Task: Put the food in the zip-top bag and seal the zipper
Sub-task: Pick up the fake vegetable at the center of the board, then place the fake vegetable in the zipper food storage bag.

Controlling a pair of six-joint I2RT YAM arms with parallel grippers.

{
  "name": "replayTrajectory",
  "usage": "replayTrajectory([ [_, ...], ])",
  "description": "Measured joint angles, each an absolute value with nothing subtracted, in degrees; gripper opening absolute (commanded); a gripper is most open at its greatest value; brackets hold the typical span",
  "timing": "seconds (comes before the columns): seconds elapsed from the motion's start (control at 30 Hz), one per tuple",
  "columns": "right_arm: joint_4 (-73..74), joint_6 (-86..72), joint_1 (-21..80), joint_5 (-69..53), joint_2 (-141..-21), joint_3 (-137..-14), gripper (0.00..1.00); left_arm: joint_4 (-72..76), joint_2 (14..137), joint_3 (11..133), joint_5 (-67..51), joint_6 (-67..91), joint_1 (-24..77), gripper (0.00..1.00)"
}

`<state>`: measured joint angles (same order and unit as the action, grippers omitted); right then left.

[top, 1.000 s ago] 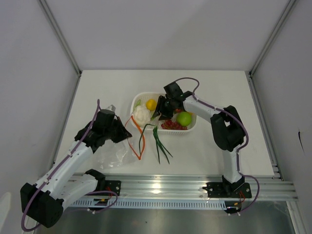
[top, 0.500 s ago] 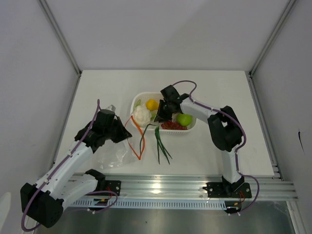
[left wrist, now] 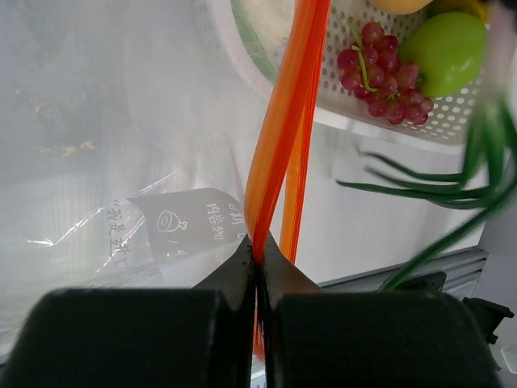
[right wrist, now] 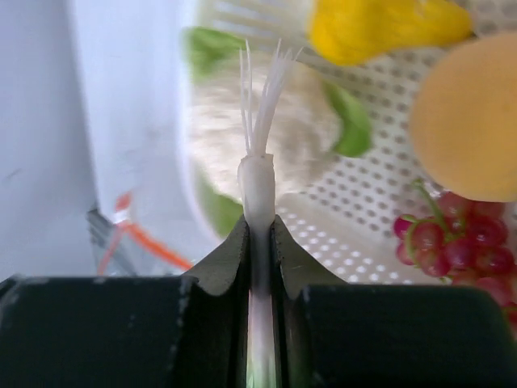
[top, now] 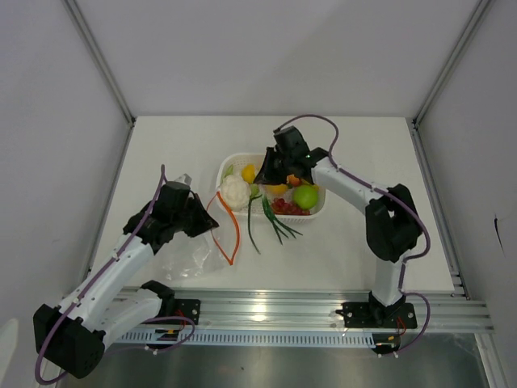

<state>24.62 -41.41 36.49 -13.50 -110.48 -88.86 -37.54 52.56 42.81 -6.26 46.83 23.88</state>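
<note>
I run this rig from afar, and what I see is a robotics lab cell, not a home or a kitchen. The white table point(top: 363, 242) is boxed in by blank white panels point(top: 266, 48) at 9, 12 and 3 o'clock, joined by bare aluminium posts point(top: 101, 61). At 6 o'clock an extruded aluminium rail point(top: 266, 311) carries the left arm point(top: 113, 267) and the right arm point(top: 347, 184), bolted side by side, with purple cables point(top: 163, 174) looped along them. The produce near the centre is plastic toy food point(top: 305, 196) in a white perforated basket point(top: 229, 164).
</note>
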Motion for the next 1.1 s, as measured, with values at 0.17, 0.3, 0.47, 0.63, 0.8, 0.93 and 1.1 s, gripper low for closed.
replayTrajectory([
  [0.17, 17.0, -40.5, 35.5, -18.7, -100.4, -85.6, 0.00, -37.4, 52.3, 42.7, -7.4, 46.3, 23.9, 0.01],
  [0.3, 7.4, -42.4, 34.0, -24.7, -93.4, -80.1, 0.00, -37.2, 51.7, 42.7, -9.2, 46.0, 23.9, 0.00],
  [0.47, -5.7, -49.7, 32.8, -31.1, -88.3, -73.7, 0.00, -35.6, 51.2, 42.7, -12.3, 45.5, 23.9, 0.01],
  [0.63, -17.8, -57.8, 32.8, -35.6, -86.0, -69.9, 0.00, -33.4, 50.9, 42.7, -16.3, 44.5, 23.9, 0.01],
  [0.8, -26.2, -64.1, 32.9, -37.4, -84.4, -68.5, 0.00, -32.7, 50.9, 42.6, -18.5, 43.8, 23.9, 0.00],
  [0.93, -32.3, -69.1, 33.0, -38.0, -83.9, -66.9, 0.00, -32.1, 51.0, 42.3, -19.8, 43.4, 23.9, 0.01],
  [1.1, -35.0, -72.4, 33.7, -37.8, -83.9, -65.7, 0.00, -31.6, 51.0, 42.0, -21.3, 43.0, 23.9, 0.01],
])
